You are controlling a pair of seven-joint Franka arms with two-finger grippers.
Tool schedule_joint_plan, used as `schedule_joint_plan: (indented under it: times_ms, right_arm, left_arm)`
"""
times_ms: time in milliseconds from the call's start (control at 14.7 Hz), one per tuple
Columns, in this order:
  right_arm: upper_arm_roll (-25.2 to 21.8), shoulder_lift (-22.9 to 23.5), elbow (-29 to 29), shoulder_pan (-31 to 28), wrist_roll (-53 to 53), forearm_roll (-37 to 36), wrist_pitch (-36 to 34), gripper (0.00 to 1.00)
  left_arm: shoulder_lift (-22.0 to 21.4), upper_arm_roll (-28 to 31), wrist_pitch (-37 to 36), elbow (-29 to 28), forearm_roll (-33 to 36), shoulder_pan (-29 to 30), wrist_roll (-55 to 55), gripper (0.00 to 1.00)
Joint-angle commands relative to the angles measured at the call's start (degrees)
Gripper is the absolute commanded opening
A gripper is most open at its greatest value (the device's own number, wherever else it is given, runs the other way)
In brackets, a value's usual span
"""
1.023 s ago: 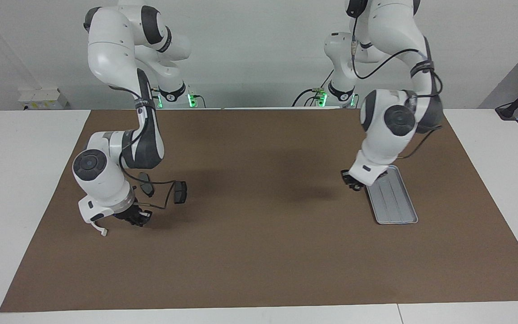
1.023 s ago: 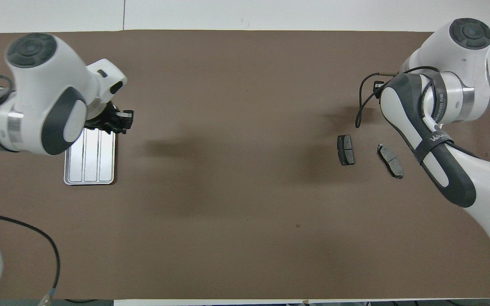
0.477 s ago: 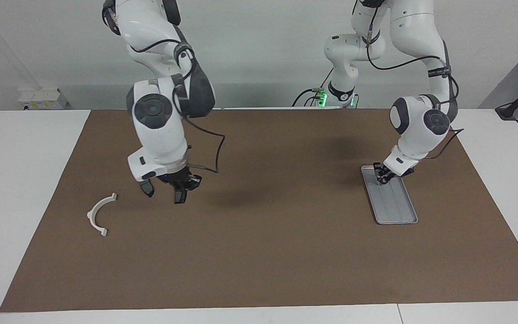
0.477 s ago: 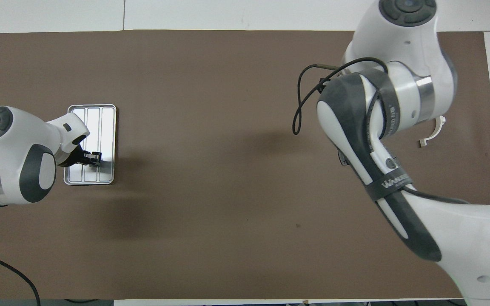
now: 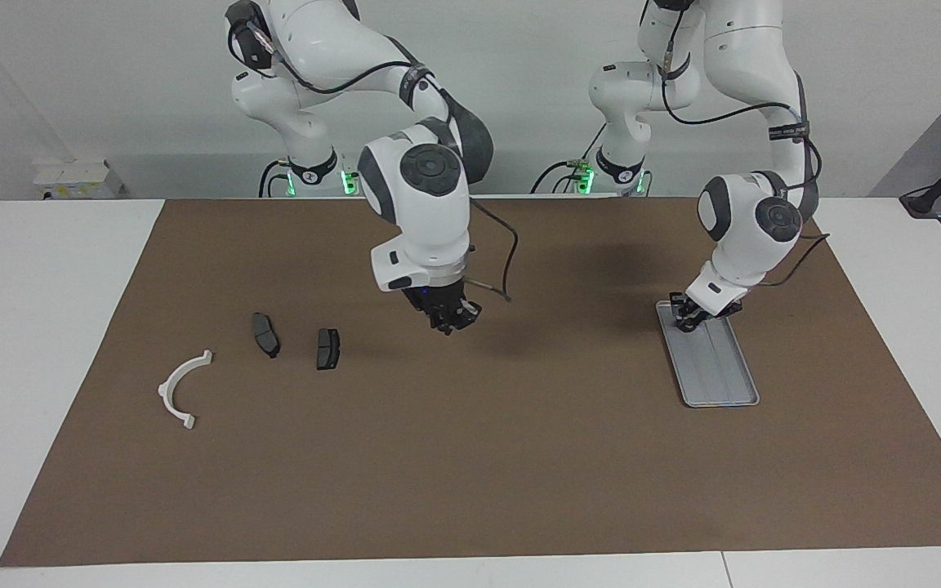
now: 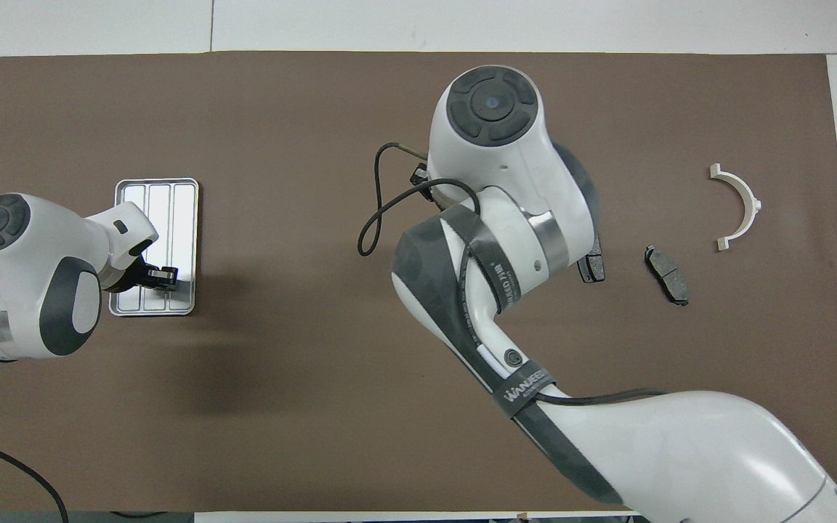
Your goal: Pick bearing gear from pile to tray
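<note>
The pile lies toward the right arm's end of the table. It holds a white half-ring bracket (image 5: pixel 180 388) (image 6: pixel 742 207) and two dark brake pads (image 5: pixel 265 333) (image 5: pixel 327 347), one of them (image 6: pixel 667 274) in full view from overhead. No small round piece shows. My right gripper (image 5: pixel 448 318) hangs over the bare mat near the table's middle, apart from the pile; in the overhead view its own wrist hides it. The silver ribbed tray (image 5: pixel 715 367) (image 6: pixel 157 196) lies toward the left arm's end. My left gripper (image 5: pixel 687 314) (image 6: pixel 160 276) is low over the tray's end nearer the robots.
A brown mat (image 5: pixel 470 457) covers most of the white table. The right arm's cable (image 6: pixel 371 218) loops out beside its wrist. The right forearm covers part of one brake pad (image 6: pixel 593 267) in the overhead view.
My right gripper has moved from near the brake pads toward the table's middle, so both pads show again. My left gripper has come down over the tray's near end.
</note>
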Motion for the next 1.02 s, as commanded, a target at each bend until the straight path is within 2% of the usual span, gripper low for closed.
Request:
schedule_joint_plan:
  times_ms: [0, 136, 273, 409, 614, 682, 750, 955]
  right_arm:
    - [-0.3, 2.3, -2.2, 3.3, 5.2, -0.7, 5.3, 0.0]
    - [-0.3, 5.4, -2.5, 5.4, 9.2, -4.5, 9.2, 0.0]
    - [-0.3, 7.8, -2.5, 5.9, 11.2, -4.9, 11.6, 0.0]
    - [-0.3, 8.8, -2.8, 5.8, 11.8, -4.8, 12.6, 0.0]
    - [-0.3, 9.1, -6.4, 6.0, 13.2, -4.8, 16.7, 0.0]
    - [-0.3, 9.0, -7.0, 6.0, 13.2, -4.8, 17.0, 0.0]
    - [-0.3, 9.0, -7.4, 6.1, 13.2, -4.8, 17.1, 0.0]
    - [-0.3, 8.9, -7.3, 5.9, 13.1, -4.8, 17.0, 0.0]
  left_arm:
    - [-2.2, 0.4, 0.9, -2.4, -0.4, -0.2, 1.4, 0.0]
    - [-2.2, 0.7, 0.8, -2.4, -0.4, 0.0, 3.4, 0.0]
    - [-2.2, 0.6, 0.8, -2.4, -0.4, 1.1, 4.0, 0.0]
    - [-2.2, 0.6, 0.9, -2.3, -0.4, 1.1, 3.9, 0.0]
    - [-2.2, 0.6, 0.9, -2.1, -0.4, 0.8, 3.9, 0.0]
    - [-2.1, 0.6, 0.9, -2.1, -0.4, 0.7, 3.9, 0.63]
    - [-2.0, 0.6, 0.8, -1.9, -0.4, 0.5, 3.9, 0.99]
    - [-1.4, 0.3, -3.5, 2.3, -0.4, 0.2, 3.5, 1.0]
